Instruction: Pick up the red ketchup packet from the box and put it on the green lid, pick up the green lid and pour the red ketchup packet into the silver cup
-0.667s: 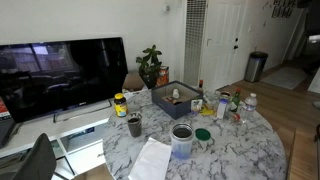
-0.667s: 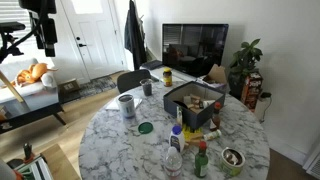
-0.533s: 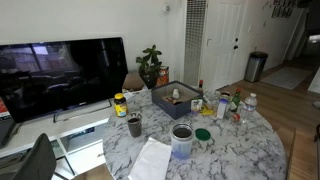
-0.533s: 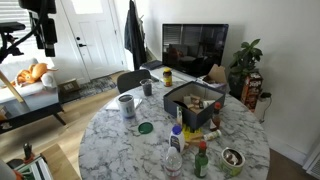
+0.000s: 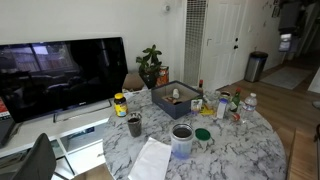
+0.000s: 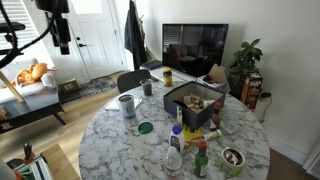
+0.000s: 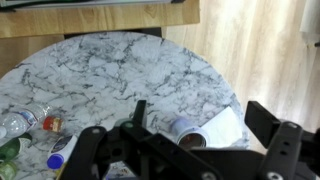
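- gripper [image 7: 187, 150] released, jaws wide, empty, low in the wrist view.
- green lid [image 6: 145, 127] bare at centre left, near silver cup [image 6: 127, 104].
- box [image 6: 186, 114] at centre; ketchup packet too small to tell; every step seemingly remains.

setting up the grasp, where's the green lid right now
In an exterior view, the green lid lies flat on the marble table, apart from both neighbours: the silver cup on one side and the box on the other.
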You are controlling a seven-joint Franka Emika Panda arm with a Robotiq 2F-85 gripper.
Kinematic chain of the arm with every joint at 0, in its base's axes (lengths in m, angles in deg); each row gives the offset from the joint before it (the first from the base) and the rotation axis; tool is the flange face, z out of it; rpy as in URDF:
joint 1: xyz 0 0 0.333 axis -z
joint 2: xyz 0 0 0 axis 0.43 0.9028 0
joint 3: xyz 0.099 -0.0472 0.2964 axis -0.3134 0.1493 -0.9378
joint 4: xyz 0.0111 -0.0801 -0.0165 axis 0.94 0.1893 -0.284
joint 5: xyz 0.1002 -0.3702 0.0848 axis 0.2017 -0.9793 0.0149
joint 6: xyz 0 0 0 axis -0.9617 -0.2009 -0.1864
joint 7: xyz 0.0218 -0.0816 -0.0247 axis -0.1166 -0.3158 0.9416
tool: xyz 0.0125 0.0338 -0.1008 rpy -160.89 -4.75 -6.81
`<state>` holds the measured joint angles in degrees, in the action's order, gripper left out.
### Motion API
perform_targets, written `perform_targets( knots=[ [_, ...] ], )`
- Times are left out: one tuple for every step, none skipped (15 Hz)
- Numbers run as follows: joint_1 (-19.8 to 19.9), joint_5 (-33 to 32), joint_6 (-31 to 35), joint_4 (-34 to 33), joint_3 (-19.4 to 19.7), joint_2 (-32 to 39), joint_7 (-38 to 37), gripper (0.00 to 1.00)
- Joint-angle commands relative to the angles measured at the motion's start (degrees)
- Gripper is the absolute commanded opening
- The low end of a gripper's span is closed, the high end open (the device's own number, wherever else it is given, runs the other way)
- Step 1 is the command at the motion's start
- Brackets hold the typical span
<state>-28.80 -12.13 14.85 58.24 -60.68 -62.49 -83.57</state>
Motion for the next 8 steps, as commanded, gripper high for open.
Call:
perform_targets(
  knots=[
    [3.1, 1.8, 8.9, -7.7, -1.7, 13.8, -4.6, 1.00],
    [3.3, 1.2, 12.4, -9.2, -2.2, 16.7, -5.9, 1.00],
    [3.5, 0.1, 15.8, -10.9, -2.6, 19.9, -7.1, 1.00],
    [3.4, -0.7, 19.0, -12.9, -2.8, 23.5, -8.0, 1.00],
    [3.5, -1.4, 22.0, -14.9, -3.1, 27.1, -9.6, 1.00],
    [3.3, -2.2, 24.7, -16.9, -3.2, 30.6, -10.8, 1.00],
    [3.2, -3.1, 27.0, -19.1, -3.2, 34.1, -12.4, 1.00],
    [2.9, -4.3, 29.1, -21.4, -3.1, 37.7, -13.7, 1.00]
  ],
)
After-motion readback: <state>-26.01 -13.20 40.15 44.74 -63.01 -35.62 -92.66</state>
